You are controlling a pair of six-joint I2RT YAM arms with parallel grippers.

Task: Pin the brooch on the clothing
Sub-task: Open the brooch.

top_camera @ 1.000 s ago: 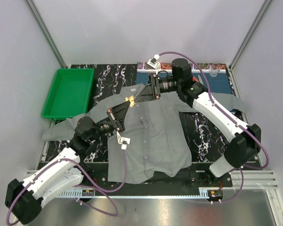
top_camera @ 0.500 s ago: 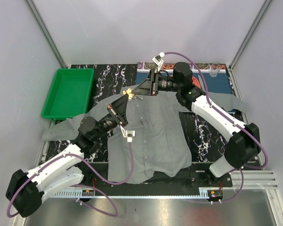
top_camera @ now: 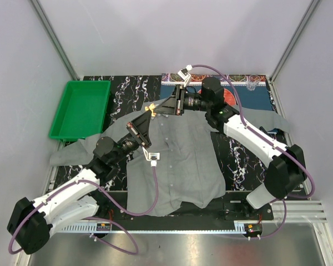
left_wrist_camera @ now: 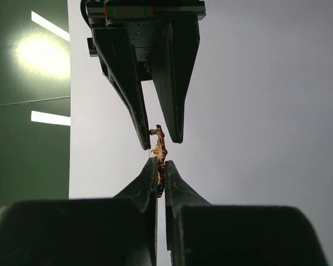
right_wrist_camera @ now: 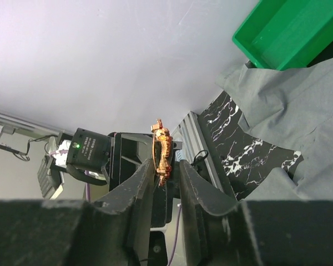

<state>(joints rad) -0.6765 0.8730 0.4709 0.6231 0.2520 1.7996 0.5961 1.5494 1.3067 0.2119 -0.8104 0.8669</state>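
One small gold brooch is held up in the air, over the collar end of the grey shirt, at about 11 o'clock from the shirt's middle. It is not yet pinned. One end is pinched by the left gripper, whose jaws are pressed together on it and pointed in from 7 o'clock. The other end is poked between the jaws of the right gripper, which is pointed in from 3 o'clock. Those jaws are set a little apart, one on each side of the brooch, and no firm pinch by them can be seen. In both wrist views the long side of the brooch is seen to run straight from one pair of jaws to the other. Neither arm is nearer, since both are right at it. The shirt is spread on the dark bench below. A squeeze by the right jaws is judged to be needed next.
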